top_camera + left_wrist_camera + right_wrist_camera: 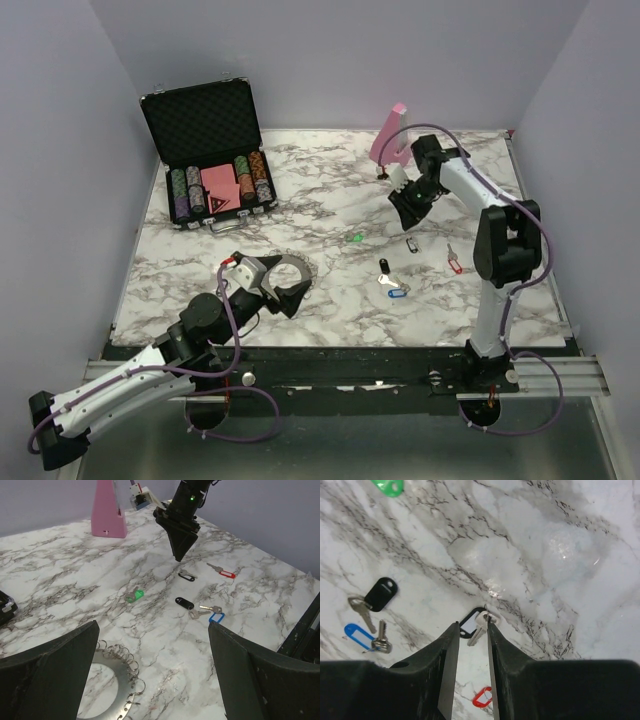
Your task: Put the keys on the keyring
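Marble table (330, 200) seen from above: five tagged keys (385, 266) lie loose right of the keyring (296, 266), none threaded. Left wrist view: my left pincer (152, 645) gapes wide over the keyring, likely to steady it. Right wrist view alone shows my right pincer (472, 625) slightly parted, empty, poised above a black-tagged key (469, 621).

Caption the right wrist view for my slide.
Right fingers, slightly parted, hover over a black-tagged key on marble; other keys lie nearby.
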Available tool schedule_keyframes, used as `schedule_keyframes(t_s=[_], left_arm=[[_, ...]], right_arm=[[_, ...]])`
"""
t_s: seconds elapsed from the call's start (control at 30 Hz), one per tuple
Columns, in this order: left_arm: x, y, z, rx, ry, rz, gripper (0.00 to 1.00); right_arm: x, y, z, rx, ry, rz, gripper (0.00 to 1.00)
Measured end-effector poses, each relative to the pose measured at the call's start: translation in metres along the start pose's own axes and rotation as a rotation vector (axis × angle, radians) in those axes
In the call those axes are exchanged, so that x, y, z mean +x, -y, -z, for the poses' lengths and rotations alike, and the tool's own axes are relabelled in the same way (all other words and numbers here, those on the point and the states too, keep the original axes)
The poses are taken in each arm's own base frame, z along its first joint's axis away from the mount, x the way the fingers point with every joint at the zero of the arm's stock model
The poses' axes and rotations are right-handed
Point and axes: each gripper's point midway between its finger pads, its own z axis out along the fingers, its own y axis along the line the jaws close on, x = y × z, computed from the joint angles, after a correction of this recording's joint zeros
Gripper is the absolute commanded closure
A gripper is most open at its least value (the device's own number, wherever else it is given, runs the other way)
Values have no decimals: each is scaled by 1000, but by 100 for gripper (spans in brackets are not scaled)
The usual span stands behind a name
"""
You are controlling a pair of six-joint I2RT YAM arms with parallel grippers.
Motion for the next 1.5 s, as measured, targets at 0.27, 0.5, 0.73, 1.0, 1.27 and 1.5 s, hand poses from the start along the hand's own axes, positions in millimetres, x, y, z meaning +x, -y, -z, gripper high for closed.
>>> schedule_keyframes(t_s=[0.27,0.5,0.73,1.0,1.27,1.5], left_arm=[[-4,1,1,0,15,46,1],[1,3,4,0,17,126,1],[9,5,5,-10,-6,229,1],[38,-5,-4,-103,-144,321,1],[68,-38,-27,-252,-414,398,7],[105,-63,-53,-292,-640,492,18]], right_arm=[[-14,-41,36,-61,177,31,61],[-17,-98,54,-277,388,63,60],[-10,-137,69,-462,588,55,54],[-9,-155,92,-478,766,45,34],[-6,-163,96,-452,842,42,32],[-13,-161,102,-441,872,57,32]])
